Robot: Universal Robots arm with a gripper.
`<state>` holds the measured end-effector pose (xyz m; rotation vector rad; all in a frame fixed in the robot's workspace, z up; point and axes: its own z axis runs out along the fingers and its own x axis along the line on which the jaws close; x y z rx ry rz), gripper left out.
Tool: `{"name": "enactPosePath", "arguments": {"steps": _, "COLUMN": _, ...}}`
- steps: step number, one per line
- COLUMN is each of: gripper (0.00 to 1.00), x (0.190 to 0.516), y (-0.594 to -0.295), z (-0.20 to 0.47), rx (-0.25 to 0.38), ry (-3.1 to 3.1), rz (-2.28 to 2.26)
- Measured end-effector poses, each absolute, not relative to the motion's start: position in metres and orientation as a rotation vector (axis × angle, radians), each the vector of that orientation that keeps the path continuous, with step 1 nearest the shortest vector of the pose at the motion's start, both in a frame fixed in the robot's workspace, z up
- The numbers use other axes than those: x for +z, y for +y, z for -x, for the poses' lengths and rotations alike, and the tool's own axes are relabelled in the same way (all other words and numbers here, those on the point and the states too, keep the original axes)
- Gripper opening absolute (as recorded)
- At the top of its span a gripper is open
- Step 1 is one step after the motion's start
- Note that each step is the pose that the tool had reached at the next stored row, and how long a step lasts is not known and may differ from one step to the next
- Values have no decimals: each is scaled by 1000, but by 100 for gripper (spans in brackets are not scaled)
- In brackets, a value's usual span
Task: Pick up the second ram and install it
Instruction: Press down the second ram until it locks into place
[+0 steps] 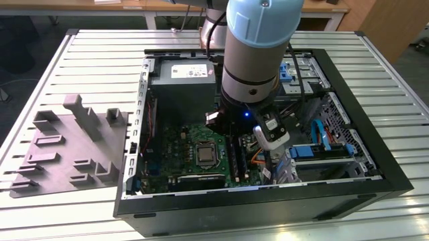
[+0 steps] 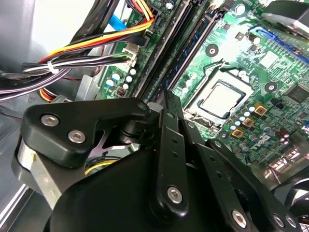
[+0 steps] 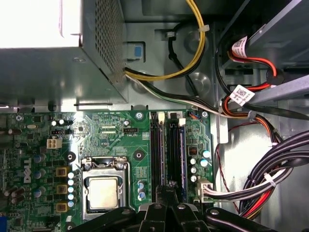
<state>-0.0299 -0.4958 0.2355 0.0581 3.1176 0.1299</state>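
The hand (image 3: 166, 205) is lowered inside the open computer case (image 1: 375, 150), its black fingers (image 2: 166, 145) drawn narrow together directly over the memory slots (image 3: 166, 150) of the green motherboard (image 3: 111, 140); whether they pinch anything cannot be told. The second ram (image 2: 193, 53), a dark blue-green stick, stands on edge in a slot just ahead of the fingertips, beside the processor socket (image 3: 104, 191). Beyond lie the power supply (image 1: 184, 83) and bundled cables (image 3: 270, 179). On the slatted surface (image 1: 100, 60), at the exterior view's left, rests a grey holder tray (image 1: 67, 150).
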Motion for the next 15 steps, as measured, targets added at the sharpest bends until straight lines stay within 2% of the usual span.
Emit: {"name": "enactPosePath", "arguments": {"steps": 15, "gripper": 11, "x": 234, "y": -470, "z": 30, "rx": 130, "ry": 3117, "rz": -59}}
